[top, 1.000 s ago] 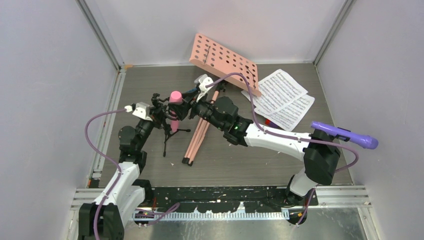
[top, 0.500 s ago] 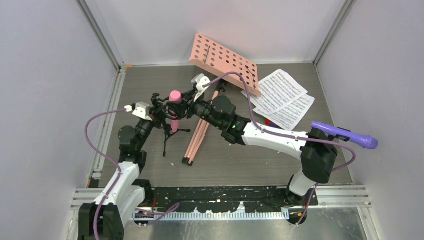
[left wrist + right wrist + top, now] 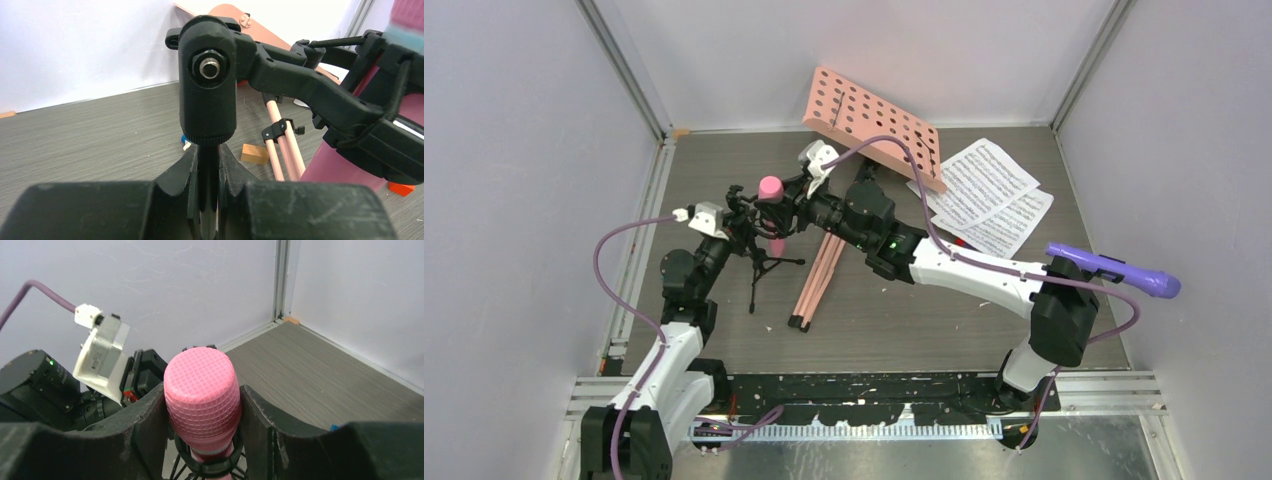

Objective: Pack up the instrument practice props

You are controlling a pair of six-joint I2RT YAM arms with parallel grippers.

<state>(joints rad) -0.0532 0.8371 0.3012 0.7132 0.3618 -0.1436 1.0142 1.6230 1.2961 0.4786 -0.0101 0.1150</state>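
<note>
A pink microphone stands upright in the clip of a black mic mount on tripod legs at the table's left middle. My right gripper is shut on the microphone's pink head. My left gripper is shut on the mount's black stem, just under its knuckle. The pink perforated music rack leans at the back, its folded pink legs lying on the table. White sheet-music pages lie at the right. A purple microphone sits at the far right.
A small wooden block and an orange block lie on the table by the pink legs. Grey walls close in on three sides, with metal rails at the corners.
My right arm has moved slightly up, its gripper closing on the pink microphone's head. The left arm has stayed on the mount.
</note>
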